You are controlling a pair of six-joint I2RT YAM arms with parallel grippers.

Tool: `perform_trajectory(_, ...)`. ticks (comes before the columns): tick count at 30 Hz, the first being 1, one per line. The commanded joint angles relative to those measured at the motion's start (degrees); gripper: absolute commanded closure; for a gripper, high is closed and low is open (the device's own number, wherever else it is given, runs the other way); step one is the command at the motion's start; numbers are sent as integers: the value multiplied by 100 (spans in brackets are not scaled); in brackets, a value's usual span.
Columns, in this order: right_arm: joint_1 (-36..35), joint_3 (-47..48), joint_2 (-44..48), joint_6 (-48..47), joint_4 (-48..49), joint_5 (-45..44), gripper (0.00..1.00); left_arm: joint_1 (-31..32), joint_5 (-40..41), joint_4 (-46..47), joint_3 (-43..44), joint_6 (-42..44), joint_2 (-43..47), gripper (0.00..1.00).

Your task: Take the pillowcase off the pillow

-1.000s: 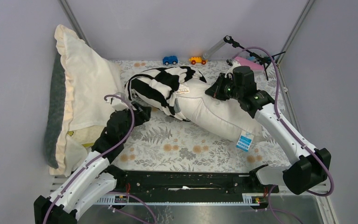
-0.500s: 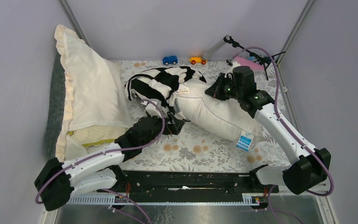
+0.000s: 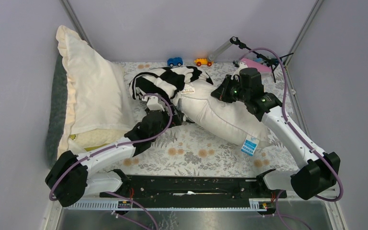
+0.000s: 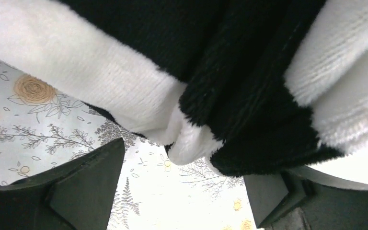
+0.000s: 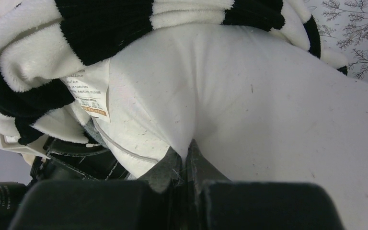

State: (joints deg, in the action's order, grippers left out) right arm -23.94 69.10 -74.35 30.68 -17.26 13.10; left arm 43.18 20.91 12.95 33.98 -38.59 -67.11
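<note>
Moved since the earlier frame: our left arm has swung in from beside the cream ruffled pillow [image 3: 93,91] to the near edge of the pillowcase [image 3: 160,84]; our right arm has not shifted.
Pillow: the pillow [image 3: 225,117] lies slantwise across the flowered table cover [image 3: 191,153]; most of its off-white body is bare, and only its far-left end sits inside the bunched stripes.
Pillowcase: gathered in thick folds on that end of the pillow, its care label [image 5: 92,98] showing at the hem.
Left gripper: the left gripper [image 4: 182,191] stands with fingers apart, just under a hanging fold of the pillowcase [image 4: 191,139]; nothing is between them yet.
Right gripper: the right gripper [image 5: 187,158] is pinched tight on a tuck of the pillow's plain fabric, near the hem of the pillowcase.
Step in hand: we judge the peel well along; the right arm anchors the pillow while the left reaches for a fresh hold.
Next move: we should close on that fold, then draw it away from the pillow's covered end, the right grip holding firm; a thin bite may slip on the plush.
</note>
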Motion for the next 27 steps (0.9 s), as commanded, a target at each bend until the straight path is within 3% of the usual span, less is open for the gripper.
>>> perform_trajectory(1,57,96,268,-71,400,-55,100,-128,-671,1172,-89,218,219,3)
perform_trajectory(7,57,113,227,-71,407,-36,99,254,-745,1606,-113,441,45,1)
perform_trajectory(11,57,122,210,-71,405,-51,99,292,-186,1277,144,375,-209,2)
perform_trajectory(13,56,132,218,-79,403,-65,99,127,143,842,313,191,-336,14)
perform_trajectory(17,56,138,311,-150,359,-227,99,-459,61,539,195,-105,-219,55)
perform_trajectory(24,57,271,427,-310,171,-504,99,-962,429,-60,72,122,440,97)
perform_trajectory(27,61,382,430,-378,74,-596,99,-989,450,-430,234,283,727,100)
